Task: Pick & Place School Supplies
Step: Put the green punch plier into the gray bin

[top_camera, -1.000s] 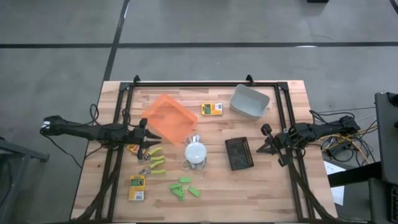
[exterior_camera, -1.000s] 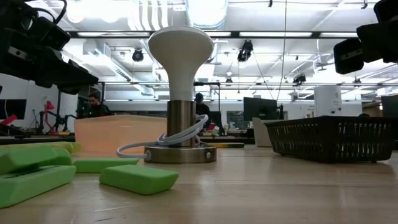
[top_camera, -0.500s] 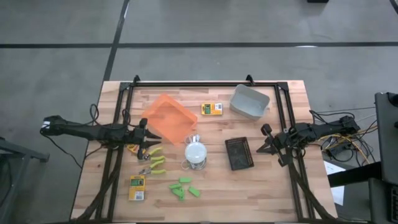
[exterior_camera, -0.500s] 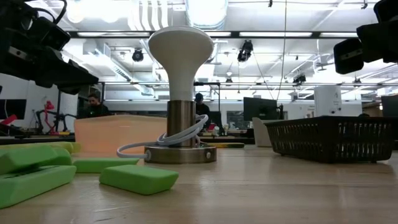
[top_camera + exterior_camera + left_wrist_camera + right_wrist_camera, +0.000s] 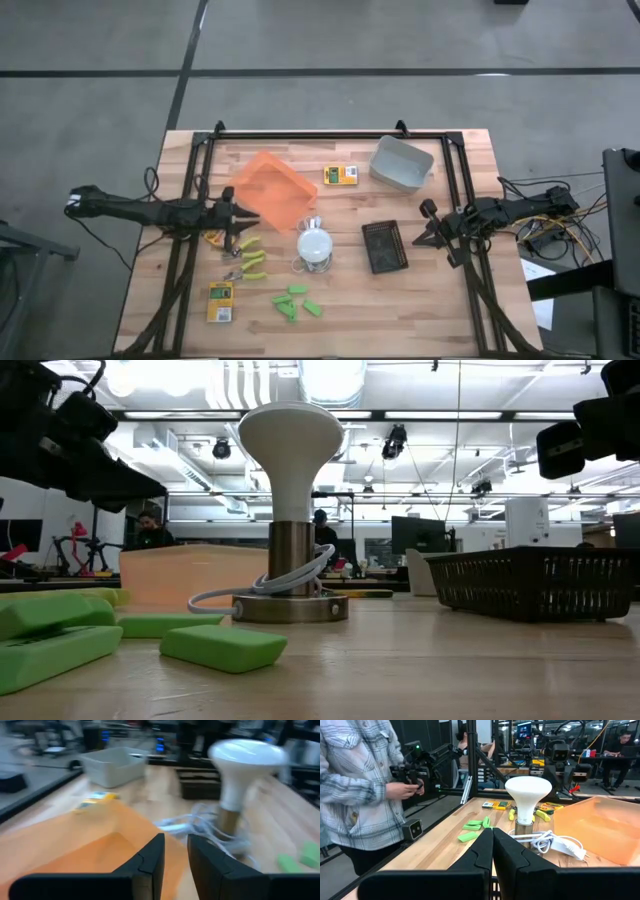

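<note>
Hovering beside the orange tray (image 5: 268,190), the left gripper (image 5: 243,222) is showing slightly parted, empty jaws; the right gripper (image 5: 419,236) is waiting, jaws pressed together.

L wrist view blurred | printed box (image 5: 95,802) smeared | box labels (image 5: 220,301) unreadable

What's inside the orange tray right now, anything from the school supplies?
The orange tray looks empty: only its bare orange floor shows from above. The left pincer overlaps its near-left corner, so a small item under it could not be seen.
</note>
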{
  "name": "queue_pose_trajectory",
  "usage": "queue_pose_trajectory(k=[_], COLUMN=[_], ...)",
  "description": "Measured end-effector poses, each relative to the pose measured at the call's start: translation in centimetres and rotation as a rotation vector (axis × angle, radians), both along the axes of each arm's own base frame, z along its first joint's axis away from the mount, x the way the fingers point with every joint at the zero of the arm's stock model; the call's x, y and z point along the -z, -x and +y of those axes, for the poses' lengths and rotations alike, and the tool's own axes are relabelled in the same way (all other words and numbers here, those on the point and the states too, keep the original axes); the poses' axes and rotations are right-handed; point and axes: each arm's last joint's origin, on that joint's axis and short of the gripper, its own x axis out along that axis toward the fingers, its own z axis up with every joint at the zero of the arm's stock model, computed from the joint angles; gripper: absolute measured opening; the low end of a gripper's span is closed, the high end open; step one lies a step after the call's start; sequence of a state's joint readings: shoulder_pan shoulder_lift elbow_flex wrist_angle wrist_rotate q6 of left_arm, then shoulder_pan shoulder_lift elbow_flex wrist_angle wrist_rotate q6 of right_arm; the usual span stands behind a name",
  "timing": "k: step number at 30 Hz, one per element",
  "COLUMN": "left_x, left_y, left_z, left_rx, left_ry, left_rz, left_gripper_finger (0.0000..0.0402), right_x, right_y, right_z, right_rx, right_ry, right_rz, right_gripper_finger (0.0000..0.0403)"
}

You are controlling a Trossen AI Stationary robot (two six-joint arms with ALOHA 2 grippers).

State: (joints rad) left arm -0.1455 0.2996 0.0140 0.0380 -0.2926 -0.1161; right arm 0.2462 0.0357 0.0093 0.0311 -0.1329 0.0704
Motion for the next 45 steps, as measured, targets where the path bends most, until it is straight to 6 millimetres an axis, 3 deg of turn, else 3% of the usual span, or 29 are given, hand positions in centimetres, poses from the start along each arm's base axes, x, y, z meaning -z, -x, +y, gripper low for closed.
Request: queue_pose_trajectory(k=[6,14,20,26,38,45], left_x=[-0.2,-0.4,-1.6,-3.7,-9.5,-11.7], left_y=[0.0,0.1,0.1,0.3,1.7,1.1], left_z=[0.4,0.5,0.5,0.5,0.8,0.8], left_rx=[-0.181,-0.214,-0.21,-0.213,-0.285,-0.351], left_ry=[0.115,0.151,0.114,0.097,0.252,0.289], left_rz=[-0.062,-0.078,-0.052,-0.01,0.022,0.078], left_gripper_finger=[0.009,0.009,0.009,0.009,0.009,0.009], right_x=[0.0,0.0,0.0,0.0,0.0,0.0], right_y=[0.0,0.0,0.0,0.0,0.0,0.0], right_z=[0.0,0.0,0.0,0.0,0.0,0.0], right_rx=[0.0,0.0,0.0,0.0,0.0,0.0], right_ry=[0.0,0.0,0.0,0.0,0.0,0.0], right_rz=[0.0,0.0,0.0,0.0,0.0,0.0], right_gripper_finger=[0.0008,0.0008,0.0008,0.0008,0.0008,0.0008])
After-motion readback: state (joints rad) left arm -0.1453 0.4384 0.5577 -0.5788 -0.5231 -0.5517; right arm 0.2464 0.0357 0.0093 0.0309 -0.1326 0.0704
